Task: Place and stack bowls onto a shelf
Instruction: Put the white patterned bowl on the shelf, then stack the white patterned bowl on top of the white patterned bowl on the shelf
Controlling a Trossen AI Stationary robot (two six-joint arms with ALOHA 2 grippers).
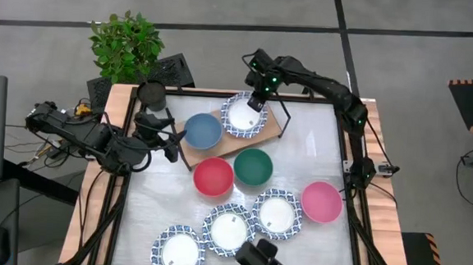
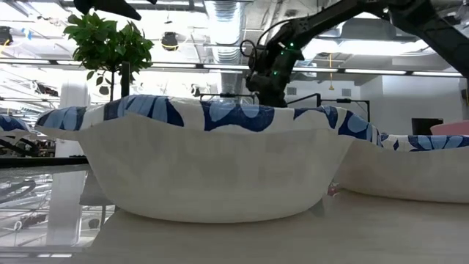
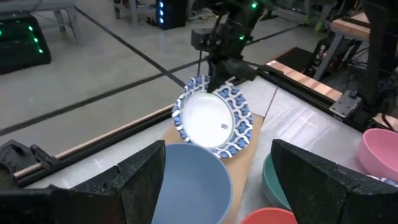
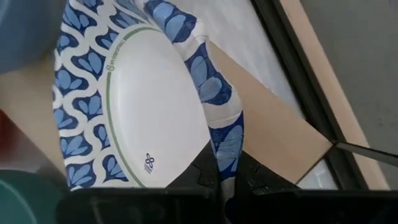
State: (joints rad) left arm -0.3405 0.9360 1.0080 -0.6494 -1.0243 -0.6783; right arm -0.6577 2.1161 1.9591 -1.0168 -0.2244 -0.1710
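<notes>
A white bowl with a blue patterned rim (image 1: 243,116) is pinched at its rim by the right gripper (image 1: 257,102), over the light-brown wooden shelf (image 1: 274,123). The left gripper (image 1: 171,142), fingers spread, is held beside a plain blue bowl (image 1: 202,131).

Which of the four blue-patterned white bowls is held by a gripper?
The patterned bowl over the shelf, its rim pinched by the right gripper. The other three patterned bowls sit untouched along the table's near edge.
</notes>
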